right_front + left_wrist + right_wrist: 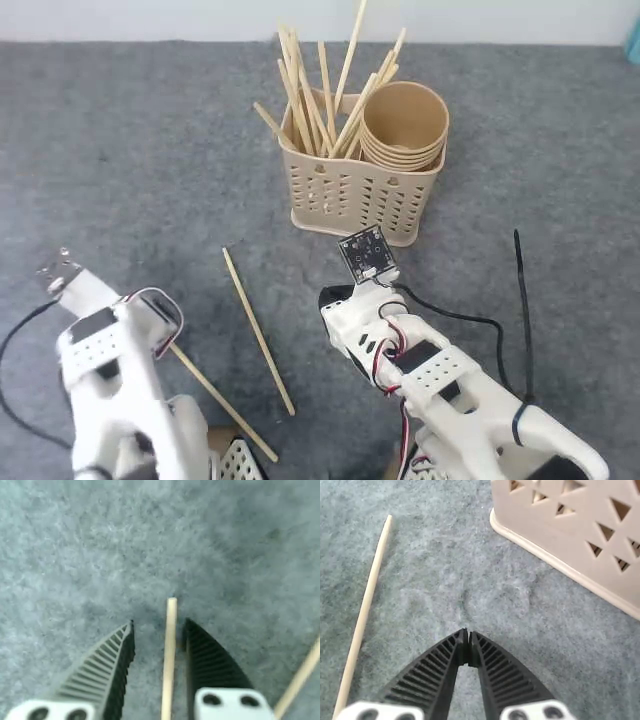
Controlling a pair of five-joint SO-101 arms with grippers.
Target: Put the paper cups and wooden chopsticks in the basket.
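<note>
A beige perforated basket point(362, 190) stands at the back of the mat, with a stack of brown paper cups point(404, 125) and several wooden chopsticks point(305, 95) upright in it. Two loose chopsticks lie on the mat: one point(258, 330) in the middle, one point(225, 405) running under the left arm point(110, 350). My left gripper point(158, 625) is open low over the mat, with the end of a chopstick point(169, 655) lying between its fingers, nearer one of them. My right gripper point(468, 634) is shut and empty, close in front of the basket point(570, 540), beside the middle chopstick point(367, 610).
A grey felt mat point(120, 150) covers the table. A black cable point(522, 310) lies right of the right arm point(430, 370). A second chopstick point(300, 677) lies off to one side of the left gripper.
</note>
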